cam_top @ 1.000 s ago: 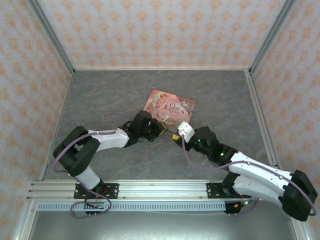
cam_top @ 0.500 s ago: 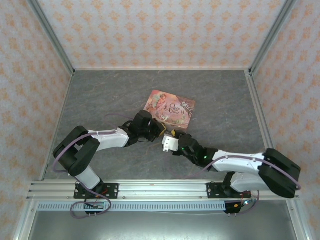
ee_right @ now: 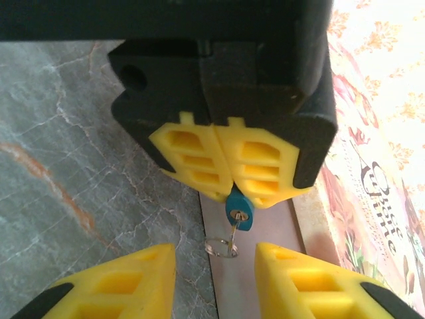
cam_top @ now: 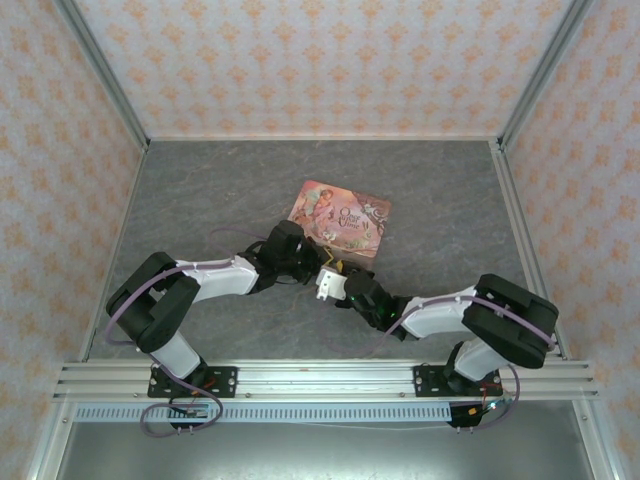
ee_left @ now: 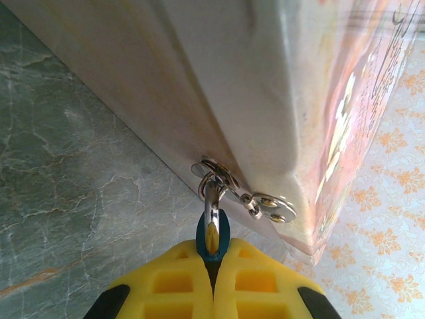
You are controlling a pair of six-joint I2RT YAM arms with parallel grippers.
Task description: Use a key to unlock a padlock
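Note:
The tiny blue padlock (ee_left: 213, 240) is pinched in my shut left gripper (ee_left: 214, 256), its steel shackle hooked through a ring on the hasp of the pink tin (ee_left: 299, 100). In the right wrist view the padlock (ee_right: 238, 209) points its keyhole toward me. The key (ee_right: 234, 229) sticks out of the keyhole, with a wire key ring (ee_right: 221, 249) hanging from it. My right gripper (ee_right: 214, 254) is open, its yellow fingers (ee_right: 133, 279) on either side of the ring and not touching it. From above, the two grippers (cam_top: 312, 262) (cam_top: 335, 272) meet at the tin's near corner.
The pink illustrated tin (cam_top: 340, 218) lies flat mid-table on the grey marbled floor (cam_top: 200, 200). Patterned walls with metal rails (cam_top: 520, 230) enclose the workspace on three sides. Both arms fold low across the near part of the table.
My right arm has swung left and folded in until its gripper faces the padlock, and its jaws have narrowed a little. The left arm and padlock have stayed put.

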